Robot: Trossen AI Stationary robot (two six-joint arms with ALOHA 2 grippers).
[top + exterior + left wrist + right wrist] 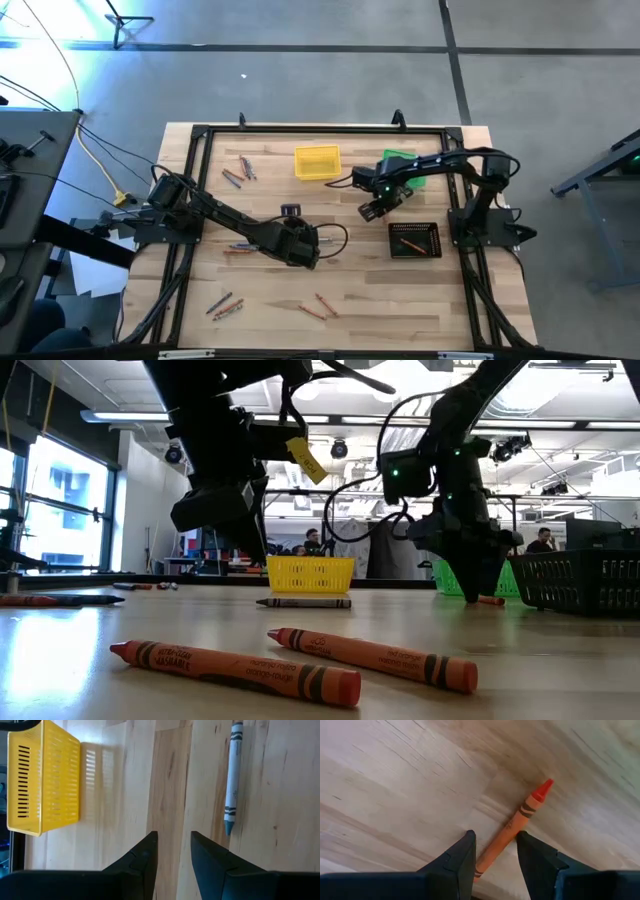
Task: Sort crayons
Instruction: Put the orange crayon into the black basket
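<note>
Wooden table [440, 300] still mostly unsorted: crayons [226, 304] scattered, one in the black bin [415, 241]. Right gripper [495, 851] straddles an orange crayon [517, 826], open; left gripper [172, 851] open, empty.

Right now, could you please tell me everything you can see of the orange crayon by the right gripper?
The orange crayon is a slim stick in an orange paper wrapper with dark bands and a bare red-orange tip. It lies flat on the wooden table, its lower end running between the open fingers of the right gripper. Whether the fingers touch it cannot be told.
</note>
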